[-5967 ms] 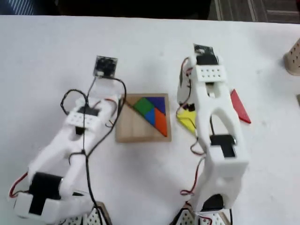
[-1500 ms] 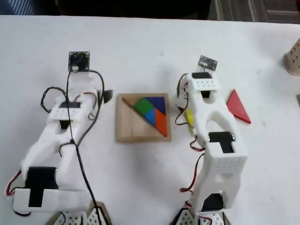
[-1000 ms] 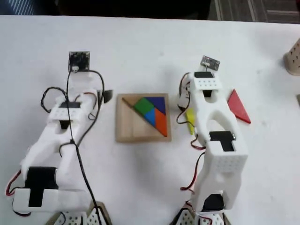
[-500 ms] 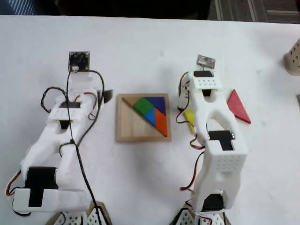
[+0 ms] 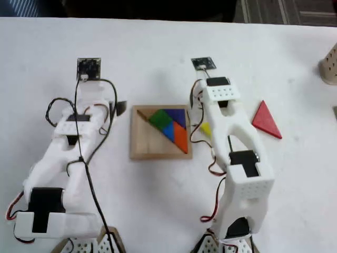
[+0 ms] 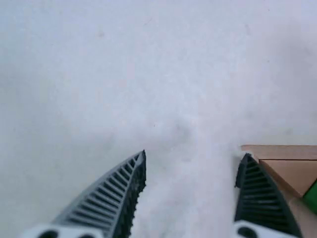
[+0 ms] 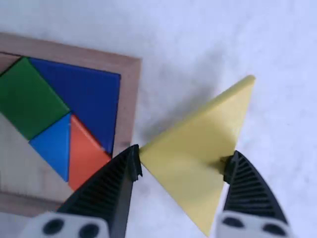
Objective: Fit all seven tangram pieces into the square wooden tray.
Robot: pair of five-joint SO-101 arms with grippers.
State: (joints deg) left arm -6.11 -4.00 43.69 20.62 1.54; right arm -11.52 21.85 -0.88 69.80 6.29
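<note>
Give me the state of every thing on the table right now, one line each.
wooden tray: partly filled, four coloured pieces seated in one half.
yellow triangle: gripped, outside the tray by its edge.
red triangle: loose on the table, untouched.
right gripper: shut on the yellow triangle.
left gripper: open, empty, beside the tray.

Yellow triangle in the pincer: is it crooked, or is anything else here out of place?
Nothing is damaged or spilled. The yellow triangle is clamped in the right pincer, turned askew to the wooden tray and just outside its rim. A red triangle lies loose on the table, apart from the tray.
</note>
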